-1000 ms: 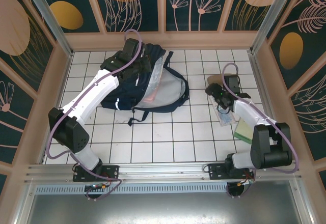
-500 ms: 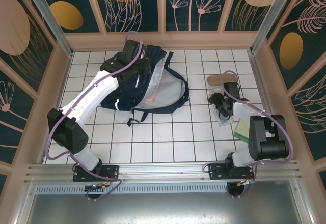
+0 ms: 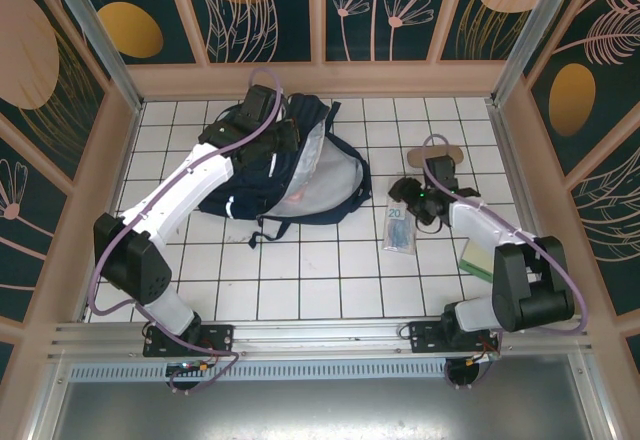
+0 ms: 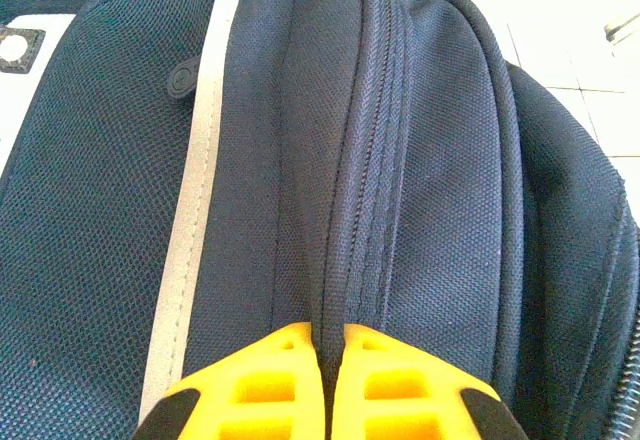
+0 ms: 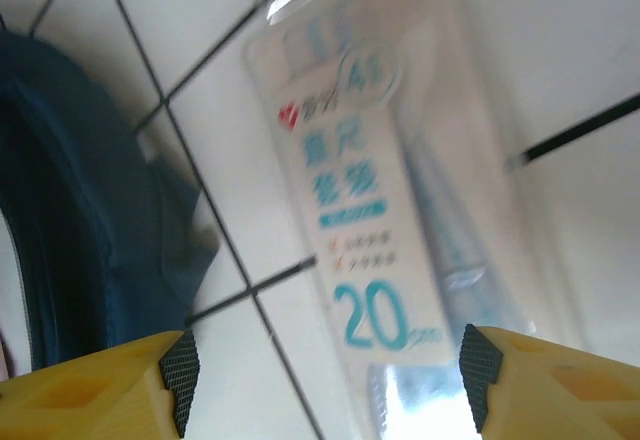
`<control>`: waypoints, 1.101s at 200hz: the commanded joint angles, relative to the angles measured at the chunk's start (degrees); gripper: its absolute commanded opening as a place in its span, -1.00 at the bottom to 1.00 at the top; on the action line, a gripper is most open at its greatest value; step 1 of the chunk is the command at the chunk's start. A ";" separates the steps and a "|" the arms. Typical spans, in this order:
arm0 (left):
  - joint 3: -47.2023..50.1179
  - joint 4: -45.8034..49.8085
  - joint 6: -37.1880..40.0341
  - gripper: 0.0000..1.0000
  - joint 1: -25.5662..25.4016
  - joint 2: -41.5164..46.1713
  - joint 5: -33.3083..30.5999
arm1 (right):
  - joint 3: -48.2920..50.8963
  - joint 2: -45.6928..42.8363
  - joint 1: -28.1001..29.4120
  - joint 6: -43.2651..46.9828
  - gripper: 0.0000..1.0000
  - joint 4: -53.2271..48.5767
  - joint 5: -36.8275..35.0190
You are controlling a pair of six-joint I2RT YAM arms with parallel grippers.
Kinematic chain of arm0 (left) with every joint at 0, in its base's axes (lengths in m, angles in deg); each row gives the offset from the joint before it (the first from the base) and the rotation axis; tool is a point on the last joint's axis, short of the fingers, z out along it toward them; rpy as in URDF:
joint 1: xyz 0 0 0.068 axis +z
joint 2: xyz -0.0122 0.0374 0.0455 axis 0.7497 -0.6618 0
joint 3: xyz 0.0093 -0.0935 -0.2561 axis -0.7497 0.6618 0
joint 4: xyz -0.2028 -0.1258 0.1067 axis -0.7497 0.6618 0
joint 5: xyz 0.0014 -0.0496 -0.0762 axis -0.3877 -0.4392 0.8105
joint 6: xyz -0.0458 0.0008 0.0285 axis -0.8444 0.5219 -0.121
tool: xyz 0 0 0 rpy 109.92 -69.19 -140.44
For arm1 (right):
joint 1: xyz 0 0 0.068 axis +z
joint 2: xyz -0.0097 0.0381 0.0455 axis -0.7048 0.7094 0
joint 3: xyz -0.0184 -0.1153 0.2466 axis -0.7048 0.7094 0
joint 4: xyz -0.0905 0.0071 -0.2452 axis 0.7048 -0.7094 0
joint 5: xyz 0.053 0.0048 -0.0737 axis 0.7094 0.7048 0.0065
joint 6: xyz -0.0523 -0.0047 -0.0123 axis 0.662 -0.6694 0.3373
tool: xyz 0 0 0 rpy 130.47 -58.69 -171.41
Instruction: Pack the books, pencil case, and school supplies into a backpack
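The left end effector (image 4: 325, 385) was pinched shut on a seam ridge of the backpack (image 4: 430, 160) lying open on the worktop (image 3: 320, 270), while the right end effector (image 5: 327, 380) stood wide over a clear packet (image 5: 370, 220) beside it.

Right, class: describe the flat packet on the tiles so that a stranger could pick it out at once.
Find the big navy backpack on the white tiled table. Right of its open mouth, by the right pincer, lies a flat packet. Unlike the tan pouch and yellowish book nearby, it is clear plastic with a large teal 20.
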 commanded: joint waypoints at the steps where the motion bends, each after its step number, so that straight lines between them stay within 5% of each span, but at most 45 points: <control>1: 0.22 -2.02 2.27 -1.00 0.30 2.84 -1.98 | -0.62 -0.72 -3.73 4.46 0.39 -2.69 0.26; 91: 7.50 2.13 7.53 -1.00 0.25 -1.30 -10.38 | 4.11 3.56 -4.54 6.03 0.25 1.53 1.71; 105: 8.06 2.14 7.66 -0.99 0.29 -1.14 -8.36 | 4.88 2.66 -4.56 5.82 0.25 1.84 1.58; 114: 8.13 1.90 7.15 -0.69 0.22 -0.96 -6.12 | 5.17 2.22 -4.59 5.70 0.25 1.89 1.27; 132: 7.96 0.76 5.04 -0.85 0.01 -0.13 -2.13 | 5.50 1.10 -4.92 5.51 0.25 1.54 0.38; 148: 7.52 -0.69 2.12 -0.44 -0.58 0.74 0.69 | 6.02 0.15 -5.48 5.58 0.25 1.67 0.48; 158: 7.51 -2.34 0.05 -0.35 -1.46 1.14 2.13 | 6.41 0.08 -5.92 5.60 0.26 1.63 0.39; 220: 6.39 -14.72 -8.64 -0.57 -12.92 -9.71 9.86 | 9.12 -0.37 -7.05 6.89 0.19 4.81 4.26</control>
